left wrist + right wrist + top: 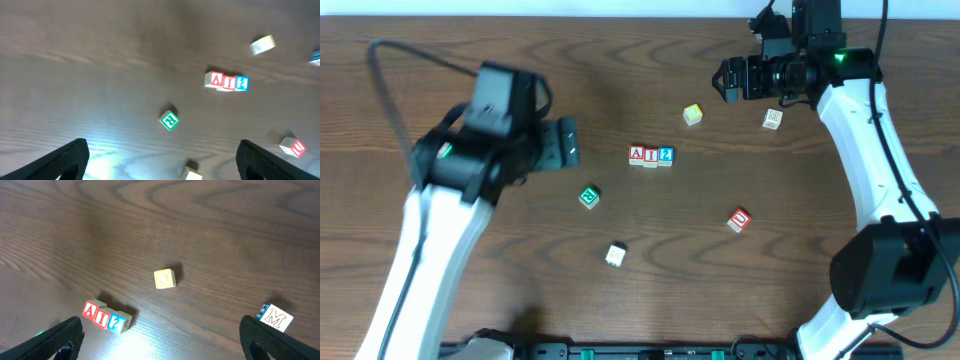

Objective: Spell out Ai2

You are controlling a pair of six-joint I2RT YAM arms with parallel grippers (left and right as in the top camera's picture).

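Tabletop (pixel 720 300) of dark wood grain carries all items. Left arm (pixel 430 240) reaches in from the near left edge. Right arm (pixel 870 130) reaches in from the near right and bends toward the far side. Left gripper (pixel 566 143) hovers left of centre, fingers spread wide with nothing between them. Right gripper (pixel 728 80) hangs over the far right of the table, likewise spread wide and empty. Neither touches a block.

Row (pixel 106 319) of three letter cubes lies near the table's centre, between the two grippers. It consists of A block (pixel 637 154) in red, I block (pixel 651 155) in red and 2 block (pixel 665 155) in blue, side by side and touching. Judgement: the word reads as spelled; at most a squaring-up is left.

Handling, as judged: small wooden cubes, light, rigid and not fragile, with flat painted faces that may be slick. Within the row the inner faces are shut in by neighbours, so any grasp belongs on the two free faces across the row. A careless push would shift all three.

Loose cubes lie well apart from the row: yellow block (pixel 693 114), M block (pixel 273 317), green block (pixel 589 196), red block (pixel 739 220) and cream block (pixel 615 255).
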